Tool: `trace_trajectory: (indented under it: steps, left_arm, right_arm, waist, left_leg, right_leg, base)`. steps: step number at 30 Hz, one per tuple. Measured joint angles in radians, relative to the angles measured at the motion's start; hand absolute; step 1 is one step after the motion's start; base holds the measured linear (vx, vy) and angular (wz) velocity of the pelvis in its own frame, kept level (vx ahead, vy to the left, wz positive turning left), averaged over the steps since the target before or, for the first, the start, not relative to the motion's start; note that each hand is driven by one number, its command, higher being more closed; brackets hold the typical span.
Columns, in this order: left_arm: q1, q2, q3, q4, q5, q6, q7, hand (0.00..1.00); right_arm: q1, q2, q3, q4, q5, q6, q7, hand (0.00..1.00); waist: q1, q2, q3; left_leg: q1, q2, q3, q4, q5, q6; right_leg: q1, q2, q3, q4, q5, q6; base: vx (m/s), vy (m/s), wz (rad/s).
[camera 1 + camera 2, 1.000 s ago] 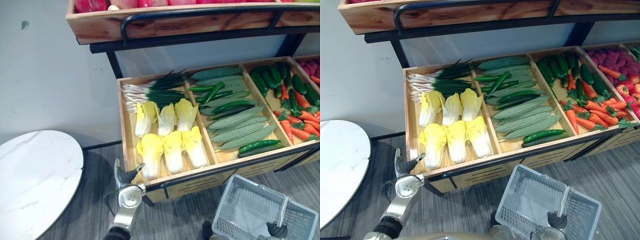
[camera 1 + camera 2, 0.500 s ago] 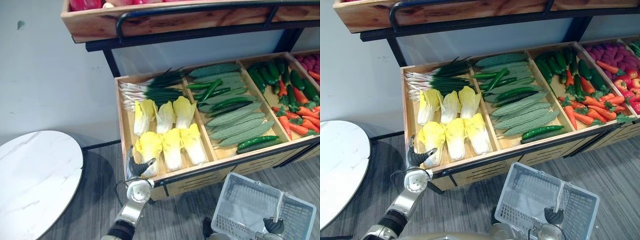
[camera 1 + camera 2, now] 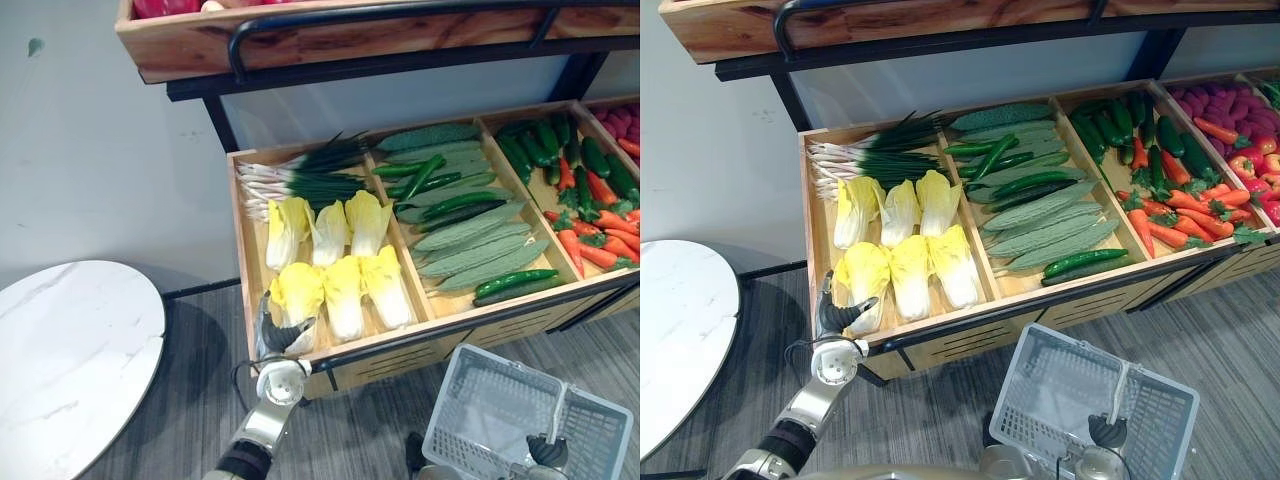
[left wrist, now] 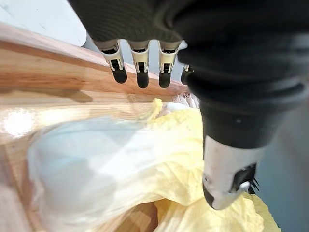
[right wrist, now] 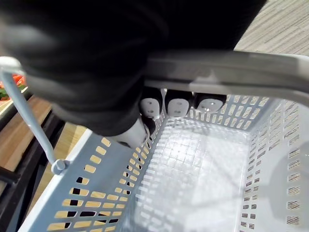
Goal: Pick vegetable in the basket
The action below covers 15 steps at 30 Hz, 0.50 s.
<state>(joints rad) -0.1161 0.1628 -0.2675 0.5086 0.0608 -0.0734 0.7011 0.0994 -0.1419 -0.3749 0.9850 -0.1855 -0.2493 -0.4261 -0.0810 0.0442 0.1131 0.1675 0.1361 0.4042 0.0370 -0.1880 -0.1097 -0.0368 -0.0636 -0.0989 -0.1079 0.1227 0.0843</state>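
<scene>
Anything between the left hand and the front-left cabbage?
Nothing. In the left wrist view the open left hand hovers right over the cabbage, with just the crate wall behind.

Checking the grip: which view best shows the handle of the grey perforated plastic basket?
The right wrist view: the grey handle crosses close up, with the right hand curled round it. Both eye views show it small, across the basket.

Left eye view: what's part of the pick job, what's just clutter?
Job: left hand, open over the front-left cabbage; basket, handle gripped by right hand.
Just there: other cabbages, spring onions, gourds, carrots, round white table.
</scene>
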Motion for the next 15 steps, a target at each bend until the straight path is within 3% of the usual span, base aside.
trace_trajectory:
  steps: [7,15]
  left_arm:
    - [-0.007,-0.001,0.010,0.066,0.004,0.045,0.000,0.00]
    - [-0.060,-0.002,0.023,0.176,0.080,0.098,-0.001,0.00]
  right_arm:
    - [0.001,0.000,0.028,-0.022,0.001,0.006,0.000,1.00]
    - [0.002,0.000,0.041,-0.029,0.001,0.008,0.001,1.00]
  waist:
    - [-0.001,-0.001,0.000]
    - [-0.002,-0.002,0.002]
  left_leg:
    - [0.001,-0.001,0.025,0.001,-0.001,-0.001]
    - [0.010,0.000,0.048,0.001,-0.005,-0.006]
  right_leg:
    - [-0.013,0.004,0.024,0.000,0.006,0.000]
    - [-0.017,0.010,0.048,0.000,0.009,-0.001]
  base:
    - [-0.05,-0.038,-0.11]
    - [-0.06,-0.043,-0.08]
